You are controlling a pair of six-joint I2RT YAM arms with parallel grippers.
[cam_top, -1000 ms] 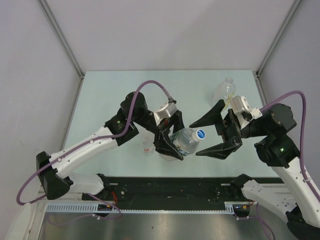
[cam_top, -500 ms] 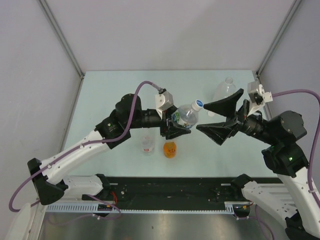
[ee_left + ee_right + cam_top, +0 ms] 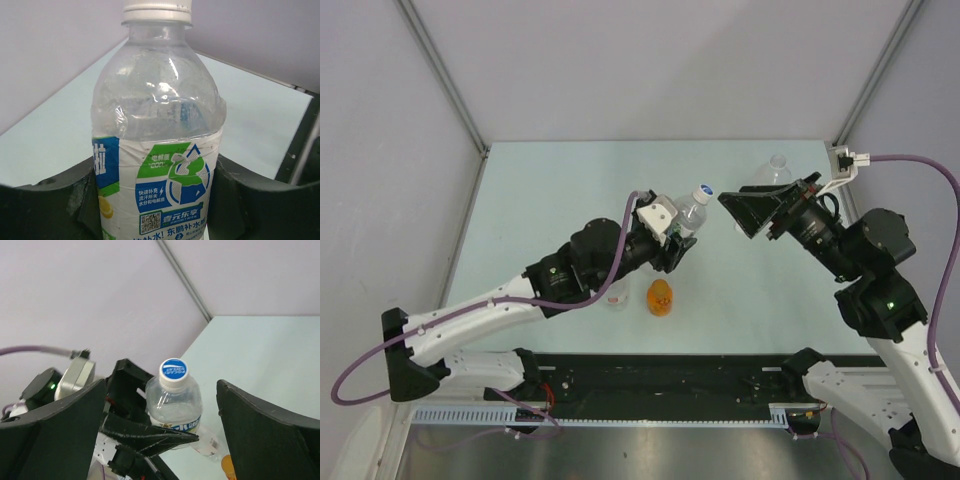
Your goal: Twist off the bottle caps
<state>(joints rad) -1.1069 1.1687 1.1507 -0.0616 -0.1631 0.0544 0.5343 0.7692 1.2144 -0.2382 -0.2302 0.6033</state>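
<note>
Top external view: two arms meet over the middle of the pale table (image 3: 520, 200), one presenting a bottle and the other poised to take its cap. The left arm (image 3: 490, 305) reaches in from the near left corner, and the right arm (image 3: 880, 290) comes across from the right edge.

A clear bottle (image 3: 775, 172) stands alone near the far right corner. The blue-labelled bottle (image 3: 688, 215) is off the table, clamped around its label by the left gripper (image 3: 672, 245), fingers pressed to either side as the left wrist view shows. An orange bottle (image 3: 660, 297) and a small clear bottle (image 3: 613, 293) stand near the middle of the near edge, just beside each other, under the raised left arm.

The right gripper (image 3: 732, 213) hangs with its fingers spread wide, holding nothing. The bottle's long axis tilts up and toward it, so the blue-topped cap (image 3: 703, 192) faces the right wrist camera almost head-on, framed between the two spread fingers but apart from both. That cap appears fully seated on the neck.

The right arm is plainly the nearer one, and closing on the cap probably needs only a short advance along the bottle's axis.
</note>
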